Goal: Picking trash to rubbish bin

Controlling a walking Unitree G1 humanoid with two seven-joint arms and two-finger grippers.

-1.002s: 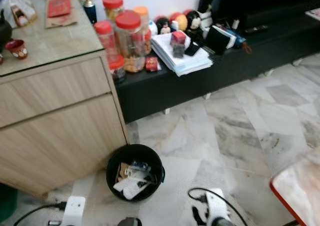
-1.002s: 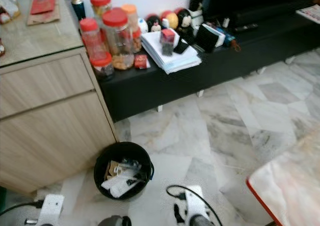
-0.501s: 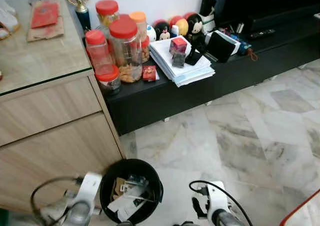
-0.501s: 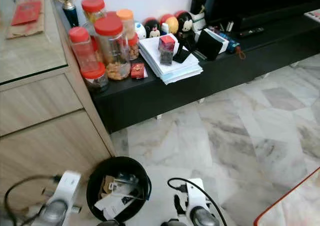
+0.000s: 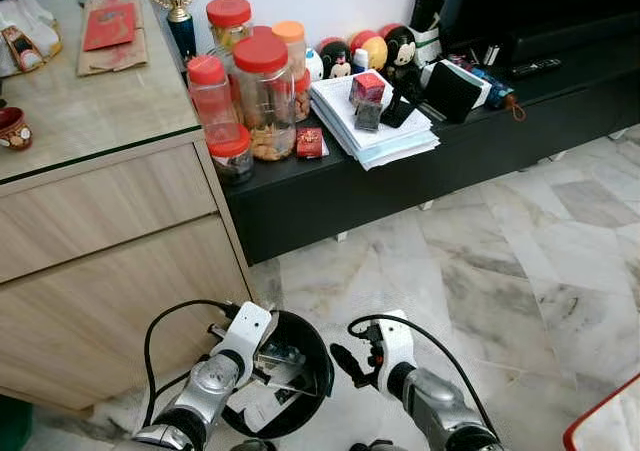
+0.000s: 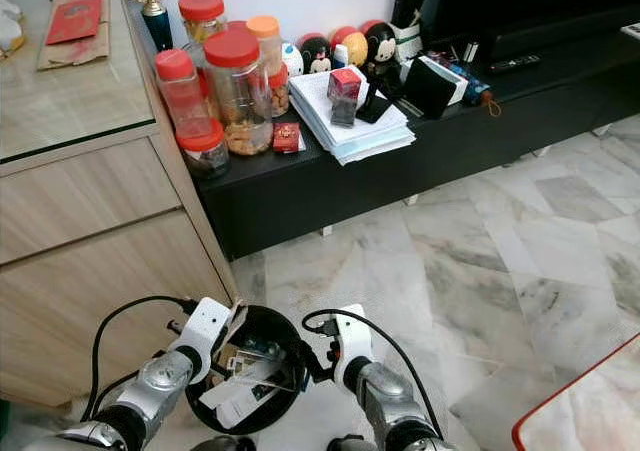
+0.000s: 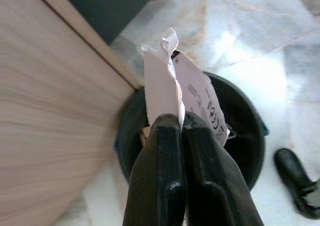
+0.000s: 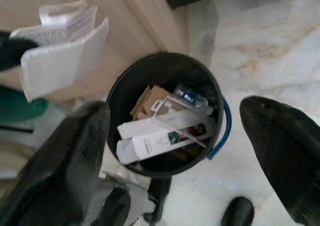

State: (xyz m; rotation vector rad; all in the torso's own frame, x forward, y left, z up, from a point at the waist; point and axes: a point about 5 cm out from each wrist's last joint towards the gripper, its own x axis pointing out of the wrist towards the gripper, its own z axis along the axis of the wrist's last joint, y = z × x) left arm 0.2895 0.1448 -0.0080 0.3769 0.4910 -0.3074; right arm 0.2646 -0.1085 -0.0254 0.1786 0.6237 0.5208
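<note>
- Your left gripper (image 7: pixel 181 123) is clamped shut on a folded white wrapper (image 7: pixel 172 80); the printed sheet sticks out past the fingertips.
- That wrapper hangs right above the near rim of the black bin (image 5: pixel 318 353), on the side next to the wooden cabinet (image 5: pixel 110 261).
- You can see the same wrapper from the right wrist camera (image 8: pixel 60 48), up beside the bin's edge and not yet inside it.
- The bin (image 8: pixel 165 65) stands on the marble floor (image 5: pixel 480 271), just beside the cabinet's corner.
- It already holds trash: a clear blister pack (image 8: pixel 172 123), a white box (image 8: pixel 145 147), brown cardboard (image 8: pixel 150 98) and a small bottle (image 8: pixel 189 94).
- Your right gripper (image 8: pixel 190 151) hovers beside the bin, to its right, with its fingers spread wide, holding nothing.
- From the head camera, your left arm (image 5: pixel 215 376) reaches in from the bin's left and your right arm (image 5: pixel 420 396) from its right.
- Behind the bin, a low black shelf (image 5: pixel 400 171) carries red-lidded jars (image 5: pixel 263 96), a stack of papers (image 5: pixel 375 131) and small figurines (image 5: pixel 350 53).
- On the cabinet top lies a red packet (image 5: pixel 108 26); a small trophy (image 5: pixel 178 1) stands on the black shelf beside it.
- A red-edged corner (image 5: pixel 605 426) shows low on your right.
</note>
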